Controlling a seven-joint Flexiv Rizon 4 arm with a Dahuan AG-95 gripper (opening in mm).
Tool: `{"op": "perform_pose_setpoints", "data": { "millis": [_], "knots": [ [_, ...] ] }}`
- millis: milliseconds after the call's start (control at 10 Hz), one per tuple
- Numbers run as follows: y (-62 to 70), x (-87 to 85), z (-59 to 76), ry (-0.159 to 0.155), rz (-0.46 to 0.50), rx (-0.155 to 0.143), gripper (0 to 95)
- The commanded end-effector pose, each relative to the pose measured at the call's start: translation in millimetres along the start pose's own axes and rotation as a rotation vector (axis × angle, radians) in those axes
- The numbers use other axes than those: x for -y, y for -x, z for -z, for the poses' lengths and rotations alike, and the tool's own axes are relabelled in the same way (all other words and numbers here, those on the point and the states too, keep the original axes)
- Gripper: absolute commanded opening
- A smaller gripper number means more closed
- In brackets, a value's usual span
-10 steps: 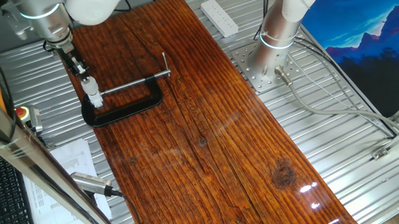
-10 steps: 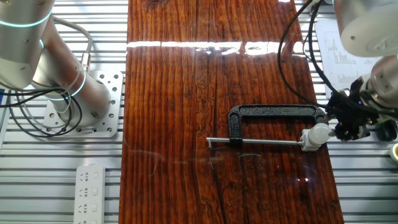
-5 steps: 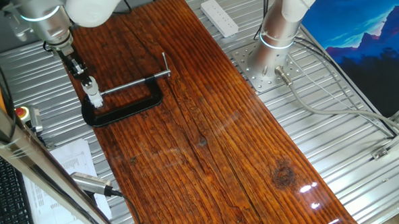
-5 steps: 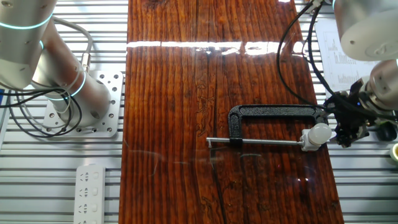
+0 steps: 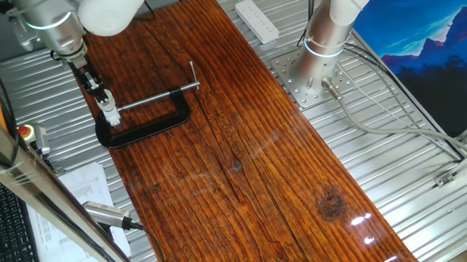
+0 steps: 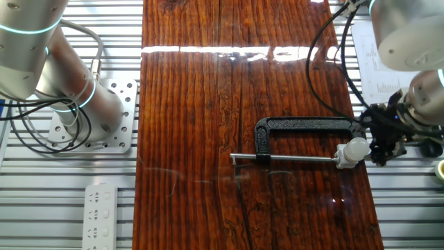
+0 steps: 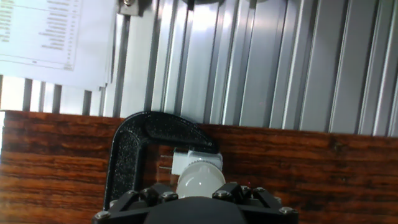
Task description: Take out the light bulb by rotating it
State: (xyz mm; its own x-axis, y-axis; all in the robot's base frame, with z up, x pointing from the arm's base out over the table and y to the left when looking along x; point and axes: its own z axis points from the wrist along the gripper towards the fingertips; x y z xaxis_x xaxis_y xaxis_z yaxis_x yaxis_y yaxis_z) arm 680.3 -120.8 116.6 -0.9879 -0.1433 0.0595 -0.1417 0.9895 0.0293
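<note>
bulb (image 6: 356, 148) seated in white socket (image 7: 198, 159) at clamp (image 6: 305, 128) end, right-centre of frame, worktop (image 6: 243, 104) edge | tool (image 6: 380, 144) at bulb tip, fingers hidden, can't tell if gripping | advice: hold light, turn about bulb axis, no side pull

A glossy, dark-stained wooden board (image 5: 248, 147) lies on a ribbed metal table (image 5: 376, 113). Ceiling light glares off its sheen. A white power strip (image 5: 256, 19) and printed papers (image 5: 85, 189) sit nearby.
</note>
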Motion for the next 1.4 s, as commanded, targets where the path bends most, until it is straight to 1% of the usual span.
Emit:
{"op": "perform_pose_setpoints", "data": {
  "millis": [100, 300, 400, 600, 700, 900, 1100, 1200, 1300, 1400],
  "knots": [
    [-1.7, -2.3, -1.4, -0.001, -0.046, -0.007, 57.0],
    [-3.4, -1.5, -2.7, -0.002, -0.067, -0.010, 57.0],
    [-5.6, -0.4, -4.2, -0.002, -0.069, -0.008, 57.0],
    [-5.7, -0.1, -4.9, -0.005, -0.069, -0.003, 57.0],
    [-5.4, 0.4, -6.2, -0.007, -0.070, -0.001, 38.0],
    [-5.3, 0.8, -7.2, -0.010, -0.074, 0.000, 38.0],
    [-6.0, 4.1, -6.0, -0.042, -0.058, -0.002, 38.0],
    [-6.4, 5.1, -5.8, -0.037, -0.058, -0.003, 19.0],
    [-6.5, 5.2, -5.8, -0.028, -0.061, -0.003, 19.0],
    [-6.8, 5.4, -6.0, -0.008, -0.045, -0.003, 0.0]
  ]
}}
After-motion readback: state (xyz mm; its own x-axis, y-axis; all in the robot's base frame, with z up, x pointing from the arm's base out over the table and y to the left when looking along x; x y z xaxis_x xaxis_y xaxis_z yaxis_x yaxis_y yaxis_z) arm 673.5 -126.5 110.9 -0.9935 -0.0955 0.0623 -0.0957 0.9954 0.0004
